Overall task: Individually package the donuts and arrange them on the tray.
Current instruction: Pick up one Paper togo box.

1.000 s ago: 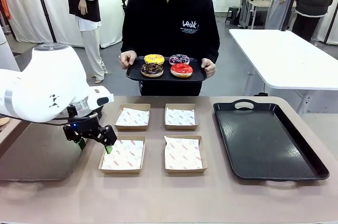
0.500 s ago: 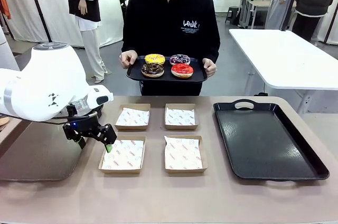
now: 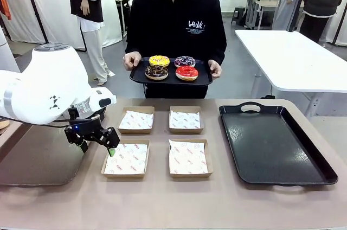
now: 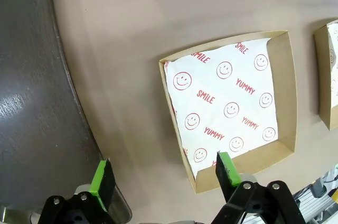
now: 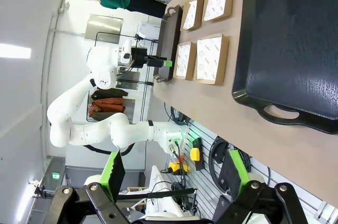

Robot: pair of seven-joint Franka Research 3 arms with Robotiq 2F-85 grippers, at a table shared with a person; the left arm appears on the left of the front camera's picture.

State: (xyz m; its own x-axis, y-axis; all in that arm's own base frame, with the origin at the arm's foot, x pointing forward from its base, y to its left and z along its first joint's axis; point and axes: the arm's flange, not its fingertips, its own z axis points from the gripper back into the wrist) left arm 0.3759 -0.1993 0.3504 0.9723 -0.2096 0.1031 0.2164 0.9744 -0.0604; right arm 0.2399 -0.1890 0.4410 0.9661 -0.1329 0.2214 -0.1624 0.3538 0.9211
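A person at the far side holds a small black tray [image 3: 169, 78] carrying the donuts: a yellow one [image 3: 159, 60], a purple-dark one [image 3: 185, 61], a dark chocolate one [image 3: 156, 71] and a red glazed one [image 3: 186, 72]. A large black tray [image 3: 274, 143] [image 5: 296, 39] lies on the table's right. My left gripper [image 3: 96, 144] [image 4: 165, 174] hangs open just left of the near-left paper-lined box [image 3: 126, 158] [image 4: 228, 102], nothing between its fingers. My right gripper [image 5: 171, 174] is open, off the table's edge beside the large tray.
Several cardboard boxes lined with printed paper sit mid-table: far left [image 3: 136, 120], far right [image 3: 185, 120], near right [image 3: 188, 157]. A dark grey tray [image 3: 38, 159] lies at the left. A white table [image 3: 293, 59] and other people stand behind.
The person's small tray with the donuts has shifted very slightly. Neither arm has moved.
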